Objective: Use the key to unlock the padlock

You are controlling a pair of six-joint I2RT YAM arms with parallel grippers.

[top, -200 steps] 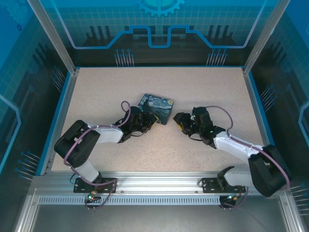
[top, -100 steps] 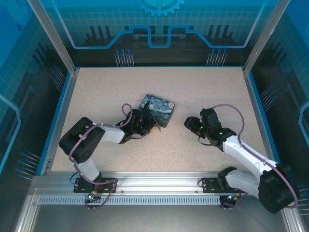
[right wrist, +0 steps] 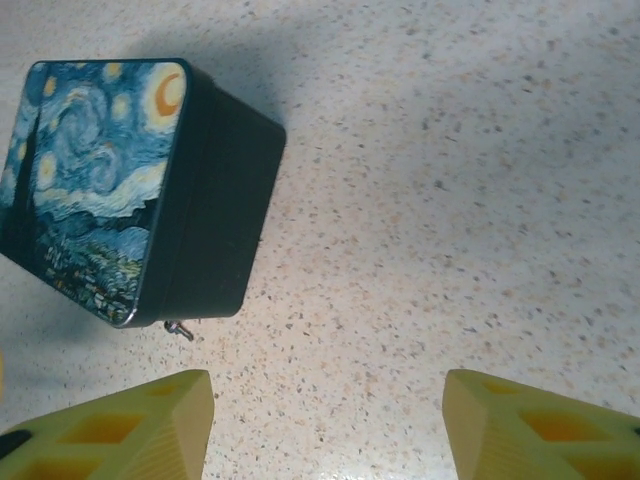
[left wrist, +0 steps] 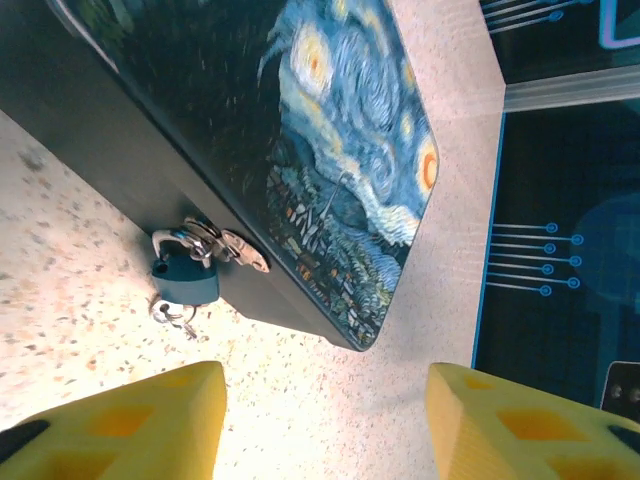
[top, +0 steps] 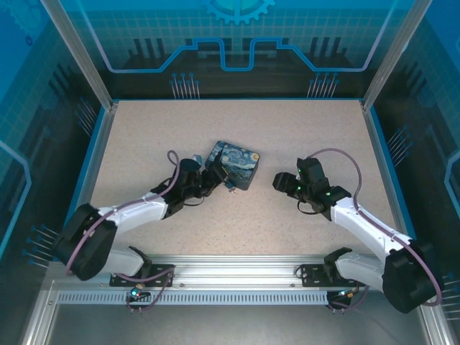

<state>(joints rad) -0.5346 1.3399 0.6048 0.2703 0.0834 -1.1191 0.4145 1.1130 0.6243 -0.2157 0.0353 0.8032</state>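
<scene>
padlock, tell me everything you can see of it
The padlock is tiny, with a teal-blue body and a thin silvery shackle hooked through the metal hasp on the dark side wall of the painted tin. It sits low against that wall, down at the speckled table. The key sits at its bottom end; whether inserted is unclear. The open left pincer is apart from it.

open table [right wrist: 450,200] beside the tin [right wrist: 100,180]; the tin's wall stands right against the padlock [left wrist: 185,280].

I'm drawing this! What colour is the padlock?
The padlock is teal-blue with a silvery shackle, clearest in the left wrist view.
</scene>
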